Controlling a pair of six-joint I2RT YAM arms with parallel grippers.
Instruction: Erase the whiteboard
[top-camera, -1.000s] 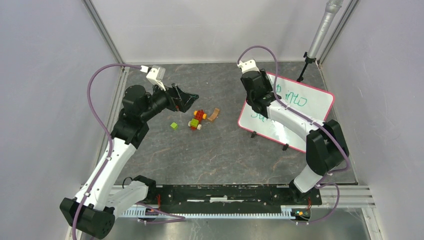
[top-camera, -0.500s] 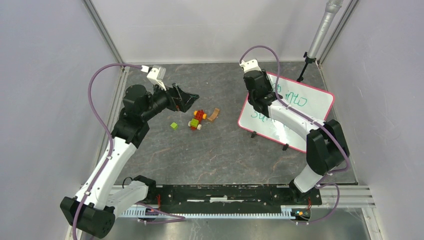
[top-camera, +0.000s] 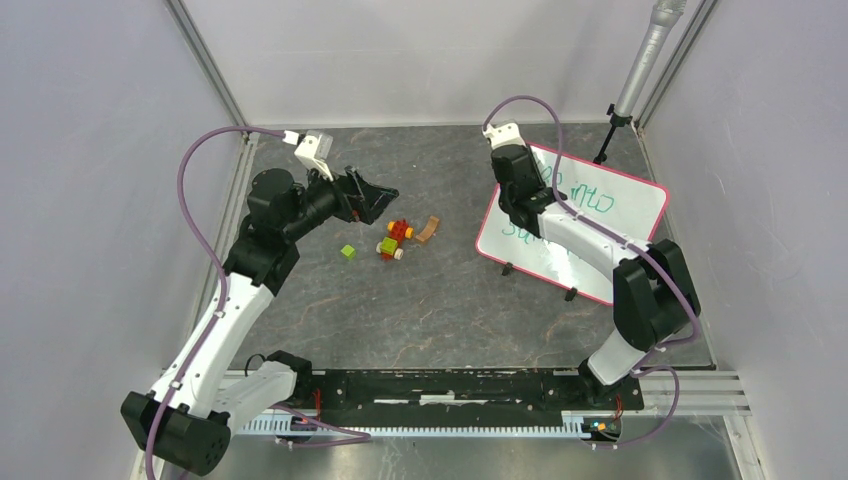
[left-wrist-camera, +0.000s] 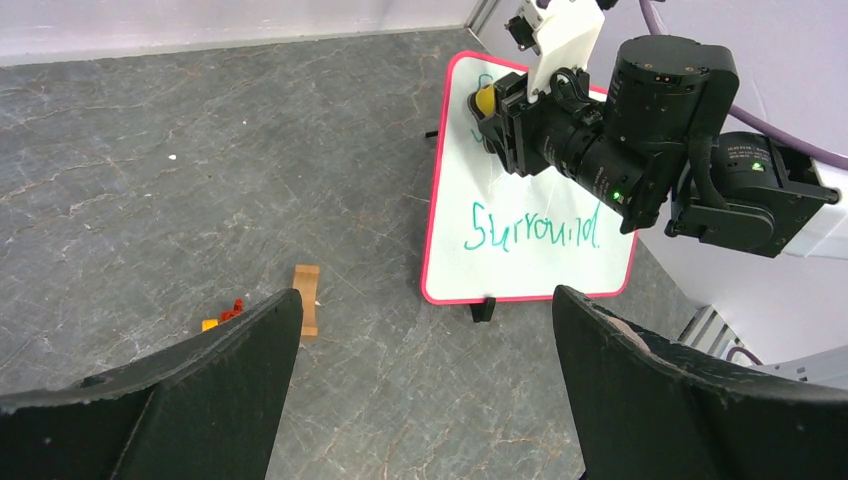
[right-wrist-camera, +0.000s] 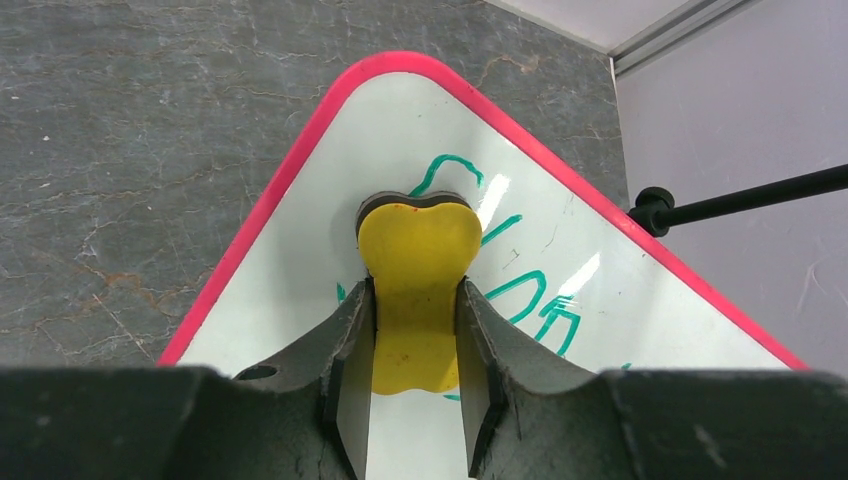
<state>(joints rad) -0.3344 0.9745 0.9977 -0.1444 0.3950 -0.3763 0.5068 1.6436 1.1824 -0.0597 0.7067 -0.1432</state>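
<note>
The whiteboard (top-camera: 610, 215) with a pink-red frame and black feet lies at the right of the table, with green writing on it; it also shows in the left wrist view (left-wrist-camera: 530, 255) and the right wrist view (right-wrist-camera: 300, 290). My right gripper (right-wrist-camera: 417, 295) is shut on a yellow eraser (right-wrist-camera: 418, 250) with a dark pad, pressed on the board near its far left corner, by green marks (right-wrist-camera: 540, 300). From above the right gripper (top-camera: 512, 195) sits over that corner. My left gripper (top-camera: 378, 198) is open and empty, held above the table left of the board; its fingers (left-wrist-camera: 200, 400) frame the floor.
Small toy blocks lie mid-table: a red and yellow cluster (top-camera: 396, 238), a green cube (top-camera: 347, 252) and a tan wooden piece (top-camera: 429, 229), seen too in the left wrist view (left-wrist-camera: 306, 298). A black stand with a grey pole (top-camera: 612, 135) stands behind the board. Walls enclose the table.
My right gripper with the eraser has shifted slightly near the far left corner of the board. The left arm has not moved.
</note>
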